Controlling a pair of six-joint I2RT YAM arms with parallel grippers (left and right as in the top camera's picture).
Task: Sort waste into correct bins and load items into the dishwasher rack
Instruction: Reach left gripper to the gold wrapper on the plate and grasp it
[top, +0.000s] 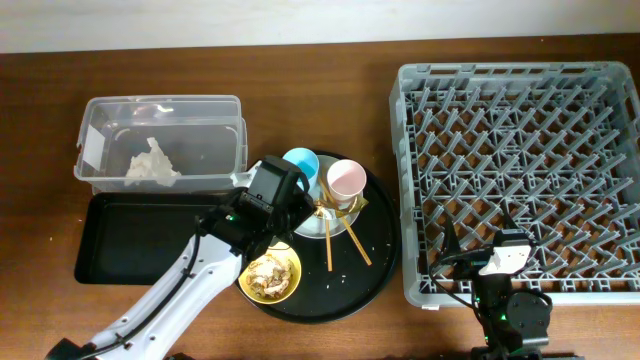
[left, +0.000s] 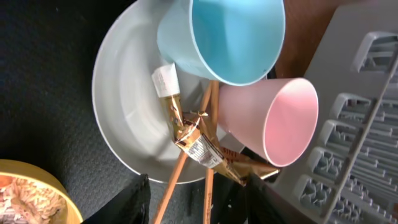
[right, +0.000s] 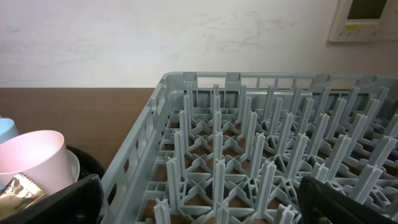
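Note:
My left gripper (left: 199, 206) hangs open low over the round tray, with two wooden chopsticks (left: 180, 171) lying below its fingers, not pinched. A gold foil wrapper (left: 199, 146) lies across the grey-green plate (left: 124, 106), its end close to the right finger. A blue cup (left: 230, 37) and a pink cup (left: 280, 118) stand upright on the plate. A yellow bowl (top: 270, 275) holds food scraps (left: 25, 196). A white napkin (top: 152, 165) lies in the clear tub (top: 95, 115). My right gripper (right: 199, 205) stands wide open over the dishwasher rack (top: 410, 180), holding nothing.
The shallow black tray (top: 130, 245) lies in front of the clear tub, left of the round black tray (top: 375, 260). The rack's upright pegs (right: 249, 143) rise just ahead of my right gripper. My left arm (top: 190, 275) crosses the shallow tray's right end.

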